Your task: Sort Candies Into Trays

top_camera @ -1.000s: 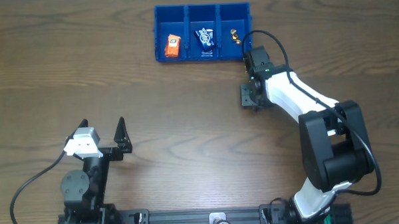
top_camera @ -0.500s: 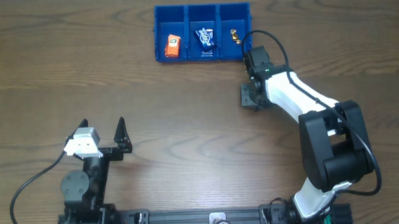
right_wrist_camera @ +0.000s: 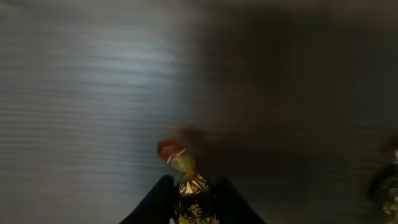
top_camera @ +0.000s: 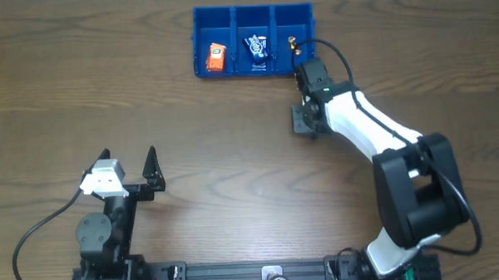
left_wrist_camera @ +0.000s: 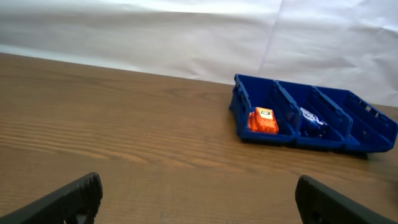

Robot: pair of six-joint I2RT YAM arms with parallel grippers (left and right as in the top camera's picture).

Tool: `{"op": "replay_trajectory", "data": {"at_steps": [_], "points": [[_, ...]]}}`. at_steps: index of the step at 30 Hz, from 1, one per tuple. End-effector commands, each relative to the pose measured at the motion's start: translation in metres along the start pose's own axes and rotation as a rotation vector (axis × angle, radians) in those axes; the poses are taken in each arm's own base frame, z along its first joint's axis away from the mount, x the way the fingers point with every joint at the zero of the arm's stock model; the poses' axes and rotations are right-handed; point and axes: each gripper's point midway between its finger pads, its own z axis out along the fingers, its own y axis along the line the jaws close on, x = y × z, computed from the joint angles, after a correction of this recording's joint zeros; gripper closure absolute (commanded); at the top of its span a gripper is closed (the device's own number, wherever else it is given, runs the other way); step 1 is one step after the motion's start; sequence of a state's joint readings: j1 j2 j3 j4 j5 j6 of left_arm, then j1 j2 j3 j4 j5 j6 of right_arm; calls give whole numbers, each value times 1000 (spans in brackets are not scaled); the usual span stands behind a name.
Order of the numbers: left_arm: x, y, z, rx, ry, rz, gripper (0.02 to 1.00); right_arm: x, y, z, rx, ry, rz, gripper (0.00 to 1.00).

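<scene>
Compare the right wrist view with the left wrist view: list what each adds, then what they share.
Right wrist: a gold candy clamped in the right tool, its twisted end sticking out past the fingertips. Left wrist: the blue tray with an orange candy in an end bin and a blue candy in the middle bin, seen past the open left tool. Both: the wood-grain table.
</scene>
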State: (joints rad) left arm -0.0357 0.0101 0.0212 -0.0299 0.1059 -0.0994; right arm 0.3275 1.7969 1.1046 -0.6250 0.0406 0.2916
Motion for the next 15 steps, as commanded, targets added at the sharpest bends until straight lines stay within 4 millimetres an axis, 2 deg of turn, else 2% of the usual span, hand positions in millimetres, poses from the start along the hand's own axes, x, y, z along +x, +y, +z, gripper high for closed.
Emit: {"op": "replay_trajectory", "data": {"at_steps": [1,3,7,9,11,15], "points": [[16,-1,1,14,51,12,20,-81,24,-96,-83,-309,-18,785],[16,-1,1,14,51,12,20,-113,29,-128,-91,-414,-28,805],[16,-1,1,14,52,12,23,-160,26,-152,-42,-551,2,833],[16,-1,1,14,52,12,20,-181,27,-148,-19,-583,10,829],[16,-1,1,14,51,12,23,-193,28,-138,-7,-590,12,827],[16,-1,1,14,51,12,20,-203,30,-98,22,-558,-3,827]]}}
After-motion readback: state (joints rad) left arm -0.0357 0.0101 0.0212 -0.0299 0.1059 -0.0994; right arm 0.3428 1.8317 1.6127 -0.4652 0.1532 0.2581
